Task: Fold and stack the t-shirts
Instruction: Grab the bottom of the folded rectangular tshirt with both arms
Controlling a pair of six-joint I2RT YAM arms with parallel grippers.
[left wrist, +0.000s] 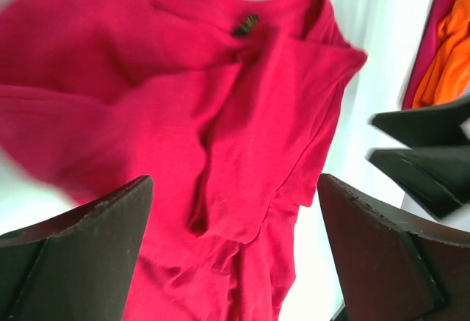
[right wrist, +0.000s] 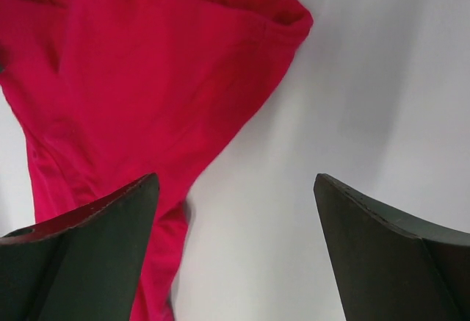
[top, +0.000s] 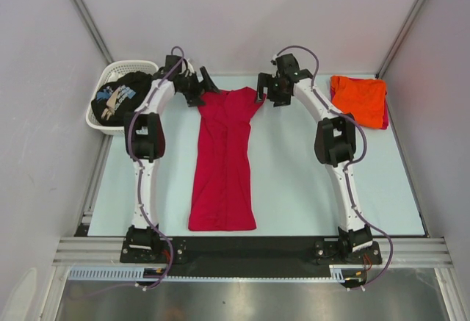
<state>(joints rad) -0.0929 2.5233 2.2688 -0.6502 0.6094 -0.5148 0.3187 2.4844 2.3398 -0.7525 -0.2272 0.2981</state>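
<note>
Fingers (left wrist: 81,255) of the left gripper (top: 205,88) and right gripper (top: 261,90) stood wide, holding nothing, above the shoulders of the crimson t-shirt (top: 222,159). It lay narrowed lengthwise on the table (top: 308,203), apparently ready for a crosswise fold.

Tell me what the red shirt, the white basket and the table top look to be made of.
The red shirt looks like soft knit cloth, probably cotton jersey, matte; it creases and lies in loose folds. The basket looks like white moulded plastic, with lattice holes in its wall. The table top is a smooth, pale, hard sheet, maybe laminate or painted board; it shows no grain, so that stays open.
</note>
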